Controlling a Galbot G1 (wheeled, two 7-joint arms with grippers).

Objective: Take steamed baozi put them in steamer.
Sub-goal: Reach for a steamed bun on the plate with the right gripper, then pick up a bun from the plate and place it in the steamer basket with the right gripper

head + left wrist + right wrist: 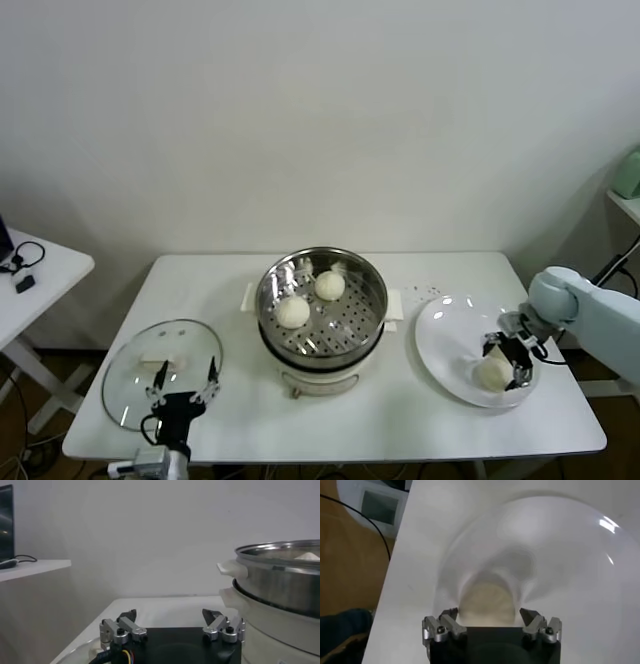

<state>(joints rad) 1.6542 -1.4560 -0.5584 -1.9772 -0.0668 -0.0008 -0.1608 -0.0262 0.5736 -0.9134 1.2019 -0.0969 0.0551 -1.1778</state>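
Observation:
The steamer (pixel 376 298) stands mid-table, a steel pot with a perforated tray on a white base. Two steamed baozi (pixel 293 312) (pixel 330 285) lie on that tray. A third baozi (pixel 490 376) sits on the white plate (pixel 448 335) at the right. My right gripper (pixel 506 363) is down over this bun, open, one finger on each side. In the right wrist view the bun (pixel 487 600) fills the space between the right gripper's (pixel 490 612) tips, with a small gap showing. My left gripper (pixel 186 375) is parked open above the glass lid (pixel 135 375).
The glass lid lies flat at the table's front left. A small white side table (pixel 40 275) with a black cable stands farther left. A shelf with a green object (pixel 628 172) is at the far right. From the left wrist, the steamer (pixel 285 580) is close beside the open left gripper (pixel 171 614).

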